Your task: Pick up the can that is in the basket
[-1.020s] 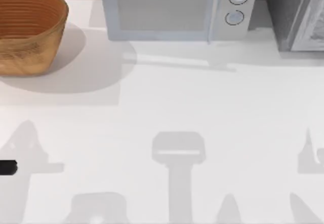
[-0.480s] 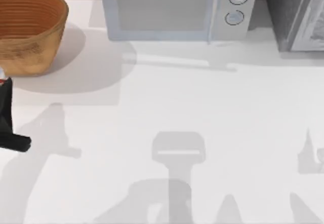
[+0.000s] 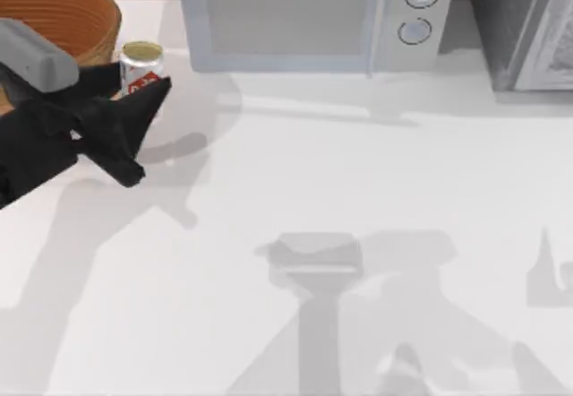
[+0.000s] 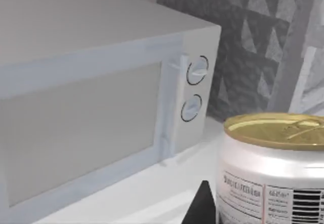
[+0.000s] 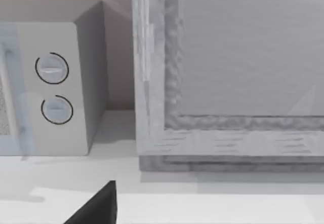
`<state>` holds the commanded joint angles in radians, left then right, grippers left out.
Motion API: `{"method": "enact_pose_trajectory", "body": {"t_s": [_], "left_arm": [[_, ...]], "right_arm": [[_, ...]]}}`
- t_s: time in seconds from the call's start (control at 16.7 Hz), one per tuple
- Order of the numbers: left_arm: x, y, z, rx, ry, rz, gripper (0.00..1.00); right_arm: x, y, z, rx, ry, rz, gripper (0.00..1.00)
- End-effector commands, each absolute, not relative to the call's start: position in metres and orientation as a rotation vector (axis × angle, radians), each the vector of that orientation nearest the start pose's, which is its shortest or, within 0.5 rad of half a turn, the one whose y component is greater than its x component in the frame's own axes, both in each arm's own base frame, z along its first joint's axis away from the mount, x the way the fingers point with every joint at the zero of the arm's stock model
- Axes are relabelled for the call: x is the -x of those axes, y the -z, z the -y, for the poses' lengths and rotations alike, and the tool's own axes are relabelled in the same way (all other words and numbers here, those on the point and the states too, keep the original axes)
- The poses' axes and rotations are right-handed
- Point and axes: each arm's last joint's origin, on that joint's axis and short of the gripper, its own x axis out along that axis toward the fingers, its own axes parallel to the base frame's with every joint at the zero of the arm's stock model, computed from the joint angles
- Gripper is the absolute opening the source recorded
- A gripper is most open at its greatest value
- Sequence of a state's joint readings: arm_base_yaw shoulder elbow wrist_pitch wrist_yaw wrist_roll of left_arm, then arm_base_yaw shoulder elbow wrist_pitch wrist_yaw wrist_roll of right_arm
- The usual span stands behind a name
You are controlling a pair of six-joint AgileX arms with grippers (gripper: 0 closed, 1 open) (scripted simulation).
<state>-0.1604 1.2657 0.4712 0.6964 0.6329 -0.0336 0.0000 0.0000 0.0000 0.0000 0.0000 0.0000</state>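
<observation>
The left arm is seen reaching across the basket (image 3: 85, 6) at the table's (image 3: 295, 190) far left, with the left gripper (image 3: 143, 87) just right of the basket rim. The can (image 3: 141, 67) is gripped between its closed-in fingers, upright, beside the basket's outer wall, left of the microwave (image 3: 309, 15). The gold top is seen close in the left wrist view. The right gripper's (image 5: 96, 206) finger state cannot be told.
</observation>
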Motion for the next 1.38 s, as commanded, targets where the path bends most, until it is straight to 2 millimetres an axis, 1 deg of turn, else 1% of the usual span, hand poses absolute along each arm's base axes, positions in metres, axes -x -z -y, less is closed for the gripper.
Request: {"method": "enact_pose_trajectory", "body": {"t_s": [0.18,0.36,0.54,0.66,0.78,0.96,1.32,1.38], "left_arm": [[-0.294,-0.178,0.081,0.084,0.985,-0.138,0.00],[-0.329,-0.133,0.104,0.087,1.179,-0.145,0.00],[-0.351,-0.086,0.124,0.072,1.350,-0.118,0.00],[-0.360,-0.059,0.134,0.053,1.446,-0.086,0.00],[-0.364,-0.038,0.141,0.030,1.520,-0.048,0.00],[-0.368,-0.020,0.147,0.004,1.584,-0.006,0.00],[-0.368,-0.018,0.148,0.000,1.591,0.000,0.00],[-0.368,-0.018,0.148,0.000,1.591,0.000,0.08]], "right_arm": [[-0.106,-0.160,0.001,0.000,0.000,0.000,1.00],[-0.106,-0.160,0.001,0.000,0.000,0.000,1.00],[-0.106,-0.160,0.001,0.000,0.000,0.000,1.00],[-0.106,-0.160,0.001,0.000,0.000,0.000,1.00],[-0.106,-0.160,0.001,0.000,0.000,0.000,1.00],[-0.106,-0.160,0.001,0.000,0.000,0.000,1.00],[-0.106,-0.160,0.001,0.000,0.000,0.000,1.00],[-0.106,-0.160,0.001,0.000,0.000,0.000,1.00]]}}
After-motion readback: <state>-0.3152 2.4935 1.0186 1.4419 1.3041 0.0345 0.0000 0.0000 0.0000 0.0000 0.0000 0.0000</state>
